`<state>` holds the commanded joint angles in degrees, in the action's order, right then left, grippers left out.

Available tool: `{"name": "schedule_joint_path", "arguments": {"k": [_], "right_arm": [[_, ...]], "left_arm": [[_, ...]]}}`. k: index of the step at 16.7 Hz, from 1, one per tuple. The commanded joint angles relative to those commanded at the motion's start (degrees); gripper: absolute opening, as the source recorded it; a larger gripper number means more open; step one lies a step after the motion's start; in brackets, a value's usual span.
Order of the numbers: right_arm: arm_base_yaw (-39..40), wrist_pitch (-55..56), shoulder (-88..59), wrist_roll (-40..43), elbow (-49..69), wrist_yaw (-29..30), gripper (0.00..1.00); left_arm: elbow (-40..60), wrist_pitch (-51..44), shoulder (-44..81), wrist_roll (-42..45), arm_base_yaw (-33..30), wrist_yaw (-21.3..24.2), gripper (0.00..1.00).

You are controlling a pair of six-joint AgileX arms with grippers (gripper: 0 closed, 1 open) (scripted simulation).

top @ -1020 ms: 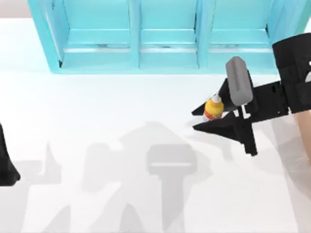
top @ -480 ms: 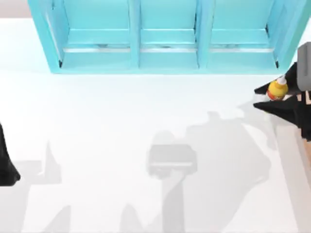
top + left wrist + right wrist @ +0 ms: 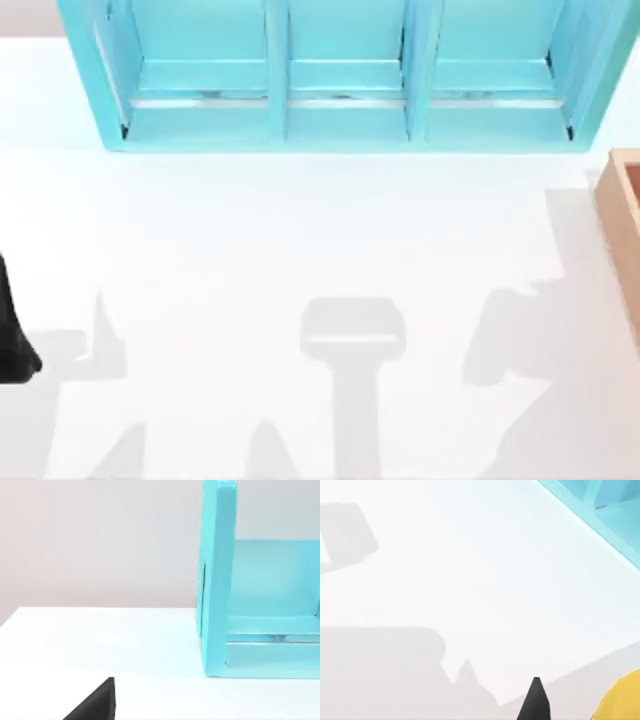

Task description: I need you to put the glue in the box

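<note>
Top view shows the white counter (image 3: 300,230) with the turquoise shelf unit (image 3: 340,75) along its far edge and the box (image 3: 622,215) at the right edge, its tan wall and darker inside visible. The left arm (image 3: 12,335) sits parked at the left edge. In the right wrist view, the glue (image 3: 620,700) appears beside one black fingertip (image 3: 535,702) of the right end effector; whether the fingers clamp it cannot be told.
</note>
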<state>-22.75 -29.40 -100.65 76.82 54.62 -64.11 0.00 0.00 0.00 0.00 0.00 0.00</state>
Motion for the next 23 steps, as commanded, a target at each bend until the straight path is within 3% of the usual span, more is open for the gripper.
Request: {"name": "schedule_joint_path", "arguments": {"k": [11,23], "right_arm": [[-21.2,-16.5,0.9,16.6,2.0,-1.2,0.00],[-29.8,-30.7,-1.4,27.5,5.5,-0.9,0.00]], "left_arm": [[0.0,0.0,0.0,0.0,0.0,0.0,1.00],[0.0,0.0,0.0,0.0,0.0,0.0,1.00]]}}
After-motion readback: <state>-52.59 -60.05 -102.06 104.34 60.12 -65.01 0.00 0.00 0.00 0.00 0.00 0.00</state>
